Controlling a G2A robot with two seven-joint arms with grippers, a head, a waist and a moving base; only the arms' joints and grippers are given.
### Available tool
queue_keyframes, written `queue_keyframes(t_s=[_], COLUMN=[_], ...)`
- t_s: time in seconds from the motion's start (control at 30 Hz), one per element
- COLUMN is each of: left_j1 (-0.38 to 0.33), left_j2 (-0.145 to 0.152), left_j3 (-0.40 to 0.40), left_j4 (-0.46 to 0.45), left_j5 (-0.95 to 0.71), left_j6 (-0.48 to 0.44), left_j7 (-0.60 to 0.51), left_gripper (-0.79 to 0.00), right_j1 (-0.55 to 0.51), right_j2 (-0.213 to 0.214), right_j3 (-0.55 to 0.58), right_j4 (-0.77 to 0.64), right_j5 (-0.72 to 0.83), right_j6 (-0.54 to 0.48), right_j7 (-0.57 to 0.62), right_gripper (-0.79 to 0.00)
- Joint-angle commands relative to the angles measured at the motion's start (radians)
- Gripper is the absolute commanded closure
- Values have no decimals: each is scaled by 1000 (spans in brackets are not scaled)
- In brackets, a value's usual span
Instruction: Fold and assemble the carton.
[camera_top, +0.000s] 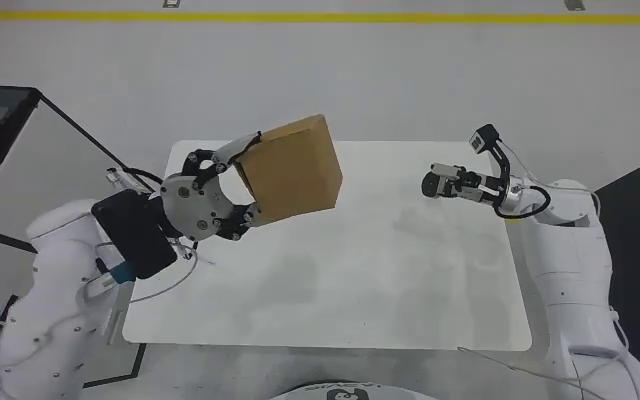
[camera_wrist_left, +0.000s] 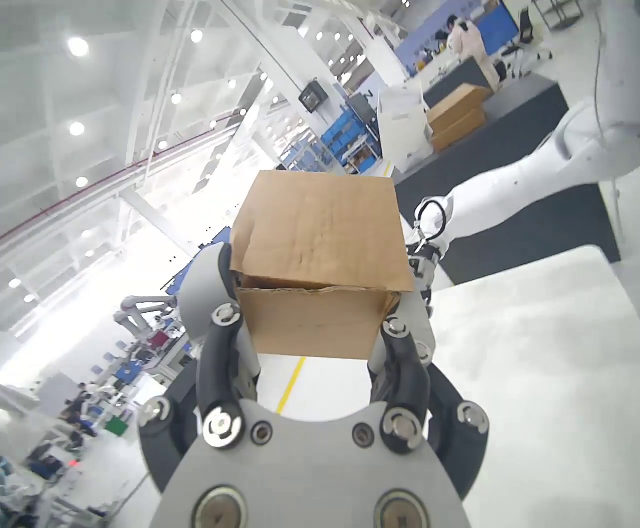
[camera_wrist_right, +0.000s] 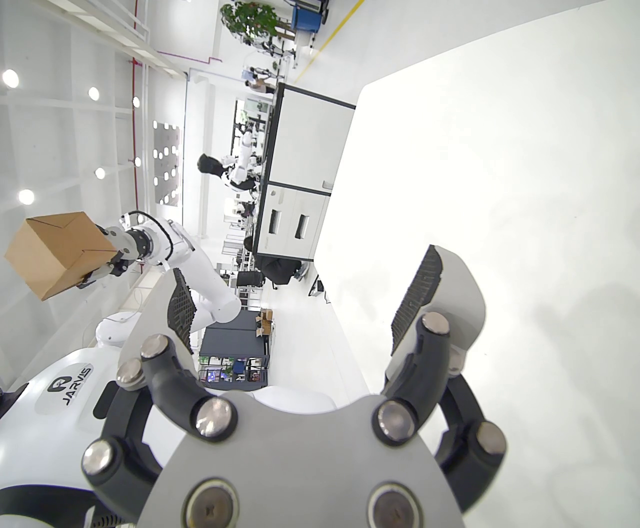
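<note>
A brown carton (camera_top: 292, 166) is folded into a box shape and held up above the left part of the white table (camera_top: 400, 290). My left gripper (camera_top: 240, 180) is shut on it, one finger on each side of its near end (camera_wrist_left: 310, 325). A flap edge along the carton (camera_wrist_left: 320, 235) looks ragged and slightly lifted. In the right wrist view the carton (camera_wrist_right: 52, 252) shows far off in the other arm's grip. My right gripper (camera_top: 432, 184) hovers over the table's right side, open and holding nothing, its ribbed pads (camera_wrist_right: 417, 295) wide apart.
The table's far edge (camera_top: 400, 143) runs behind both grippers. A dark stand (camera_top: 60, 120) juts in at the left, beside the left arm. Bare tabletop stretches between the two arms and toward the front edge (camera_top: 330, 345).
</note>
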Motion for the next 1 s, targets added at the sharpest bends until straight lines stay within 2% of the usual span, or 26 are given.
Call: queue_keyframes(t_s=[0.0,0.1,0.13,0.37,0.47,0.63,0.83,0.97], left_j1=[21,36,31,31,52,72,75,75], left_j2=[-2,-6,-5,-5,-11,-16,-21,-24], left_j3=[8,14,5,5,31,66,77,74], left_j4=[-1,-7,-17,-17,-11,-27,-36,-44], left_j5=[-56,-147,-145,-145,-264,-442,-546,-554], left_j6=[7,35,42,42,67,56,63,64], left_j7=[-13,-39,-68,-68,-58,-94,-117,-134], left_gripper=[0,0,0,0,0,0,0,0], right_j1=[0,0,0,0,0,0,0,0], right_j2=[0,0,0,0,0,0,0,0], right_j3=[0,0,0,0,0,0,0,0], right_j4=[0,0,0,0,0,0,0,0], right_j5=[0,0,0,0,0,0,0,0], right_j6=[0,0,0,0,0,0,0,0], right_j7=[0,0,0,0,0,0,0,0], right_gripper=[-785,-785,-785,-785,-785,-785,-785,-785])
